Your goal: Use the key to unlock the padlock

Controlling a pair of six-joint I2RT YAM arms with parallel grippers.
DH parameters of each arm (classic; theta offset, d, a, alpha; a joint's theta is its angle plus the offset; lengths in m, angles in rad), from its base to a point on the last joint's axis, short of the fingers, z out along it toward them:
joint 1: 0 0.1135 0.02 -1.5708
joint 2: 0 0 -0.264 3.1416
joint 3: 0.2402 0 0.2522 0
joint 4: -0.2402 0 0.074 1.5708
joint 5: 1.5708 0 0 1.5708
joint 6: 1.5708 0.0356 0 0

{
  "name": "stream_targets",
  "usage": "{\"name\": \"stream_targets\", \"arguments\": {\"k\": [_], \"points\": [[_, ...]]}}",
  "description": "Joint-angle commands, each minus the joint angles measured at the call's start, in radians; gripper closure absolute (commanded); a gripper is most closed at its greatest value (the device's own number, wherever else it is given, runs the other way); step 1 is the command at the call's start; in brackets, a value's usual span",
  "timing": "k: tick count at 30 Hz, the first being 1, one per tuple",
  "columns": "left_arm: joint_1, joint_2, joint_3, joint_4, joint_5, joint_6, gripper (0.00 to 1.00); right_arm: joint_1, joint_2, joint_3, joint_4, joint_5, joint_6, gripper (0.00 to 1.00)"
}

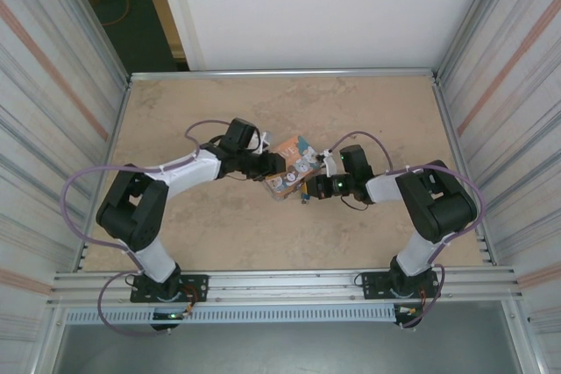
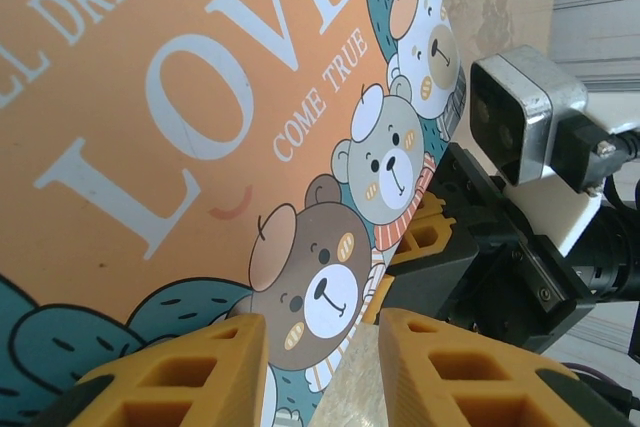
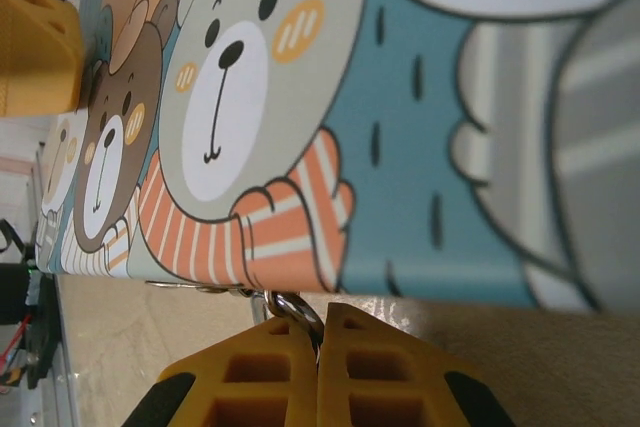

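Right fingers (image 3: pixel 255 372) pinch together on a silvery ring (image 3: pixel 291 309) under the tin (image 3: pixel 300 97) edge, midway between the desk (image 1: pixel 219 234) side edges, where the padlock likely hangs, while left fingers (image 2: pixel 175 372) bracket the tin's corner, clamped or not I cannot tell, probably steadying it.

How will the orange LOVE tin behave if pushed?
Likely stiff: the tin shows flat faces and straight edges. Its smooth printed surface may slip against the left fingers. Small and boxy, so probably light, sliding easily.
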Motion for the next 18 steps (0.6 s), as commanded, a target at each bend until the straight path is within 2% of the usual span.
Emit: {"name": "stream_targets", "arguments": {"k": [1, 9, 18], "points": [[-0.007, -0.018, -0.052, -0.053, -0.003, 0.006, 0.64, 0.0, -0.009, -0.015, 0.081, 0.03, 0.086, 1.0], [-0.007, -0.04, -0.098, -0.042, -0.01, -0.003, 0.64, -0.015, -0.025, -0.011, 0.087, 0.081, 0.236, 1.0], [-0.007, -0.04, -0.122, -0.022, -0.004, -0.013, 0.64, 0.0, -0.027, 0.022, 0.093, 0.11, 0.337, 1.0]]}}
